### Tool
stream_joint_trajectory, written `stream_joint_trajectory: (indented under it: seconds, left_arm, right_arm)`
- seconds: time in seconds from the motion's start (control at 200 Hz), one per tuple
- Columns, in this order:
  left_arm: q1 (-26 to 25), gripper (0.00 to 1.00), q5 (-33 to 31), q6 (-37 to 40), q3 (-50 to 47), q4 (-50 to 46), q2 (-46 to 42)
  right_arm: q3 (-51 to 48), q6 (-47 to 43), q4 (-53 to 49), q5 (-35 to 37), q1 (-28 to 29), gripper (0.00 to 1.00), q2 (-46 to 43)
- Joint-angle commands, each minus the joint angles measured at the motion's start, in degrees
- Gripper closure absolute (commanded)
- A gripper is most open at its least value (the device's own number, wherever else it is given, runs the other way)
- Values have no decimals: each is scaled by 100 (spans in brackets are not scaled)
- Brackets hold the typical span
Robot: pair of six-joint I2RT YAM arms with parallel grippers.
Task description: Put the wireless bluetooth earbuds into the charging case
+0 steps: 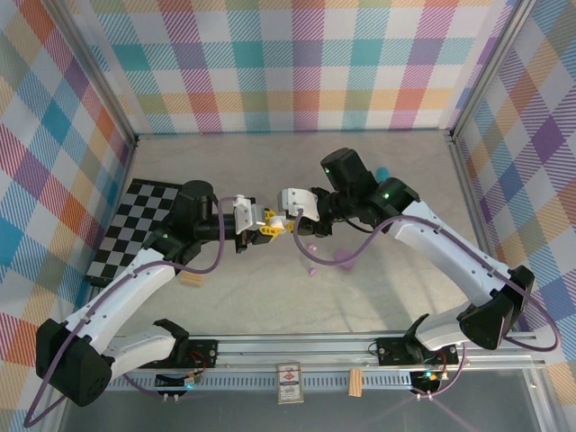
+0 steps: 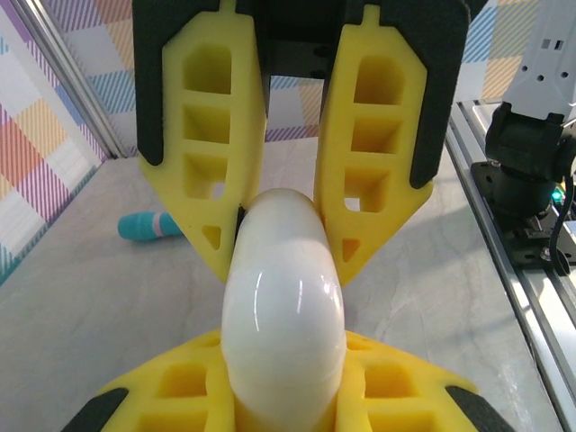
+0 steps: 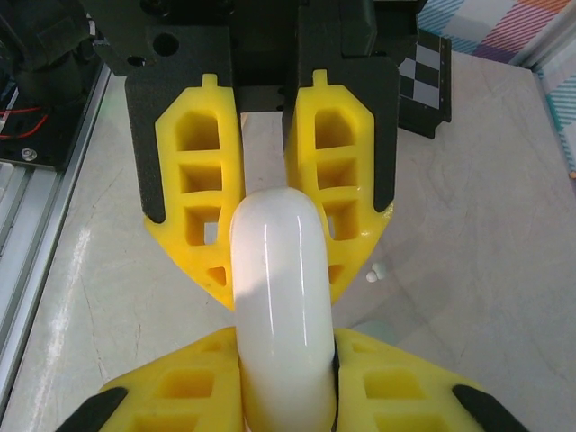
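Left tool (image 2: 283, 360), nearest its wrist cam: yellow lattice-moulded plastic fingers closed on one end of a glossy white, pebble-shaped plastic charging case (image 2: 283, 297). Right tool (image 3: 286, 364), same build, is clamped on the opp. end, fingers touching both flanks. Case thus hangs between the two tools, above the pale marbled bench (image 1: 270, 297), not resting on it. Case looks shut; no lid seam or hinge can be made out.

Task status (judged): no buds seated. Tiny pink-purple bean-shaped plastic earbuds (image 1: 312, 269) lie loose on bench, just below right tool on its near side, apart from case. One tiny whitish earbud (image 3: 376, 272) lies on bench below both tools' fingertips, not touching them. Left to do: open lid, pick each bud, seat it, i.e. nearly the whole job.

Teal cylinder (image 2: 148, 225) lies on bench off to one side of right tool; not a bud.

Writing: none legible on case or tools. Small card w/ red mark (image 1: 288, 382), on rail by arm bases, well away from both tools: print too small to read.
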Motion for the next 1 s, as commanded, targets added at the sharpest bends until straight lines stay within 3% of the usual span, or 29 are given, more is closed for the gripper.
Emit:
stream_joint_trajectory:
  seconds: [0.0, 0.12, 0.42, 0.465, 0.6, 0.64, 0.805, 0.86, 0.995]
  left_arm:
    - [-38, 97, 274, -43, 159, 230, -28]
    - [-38, 97, 321, -110, 121, 350, 4]
    - [-39, 92, 269, -173, 49, 436, -5]
    - [-44, 84, 246, -197, 36, 467, -12]
    - [-39, 42, 20, -632, -58, 700, -10]
    - [-38, 34, -141, -864, -135, 837, -55]
    - [-38, 18, -620, -1269, -770, 1491, -348]
    - [-38, 0, -890, -1378, -1017, 1710, -446]
    - [-38, 0, -1717, -1686, -1539, 2152, -631]
  right_arm:
    - [-167, 191, 366, -149, 23, 87, -134]
    - [-195, 301, 372, -292, 22, 95, -190]
    - [-353, 446, 437, -347, 19, 100, -258]
    - [-379, 483, 471, -314, 22, 100, -268]
    - [-538, 842, 774, -101, -96, 100, -317]
    - [-646, 955, 926, -1, -167, 100, -327]
    - [-1199, 1712, 1799, 405, -650, 99, -261]
    - [-1329, 2179, 2064, 580, -834, 99, -136]
    - [-1359, 3678, 2420, 969, -1237, 100, 479]
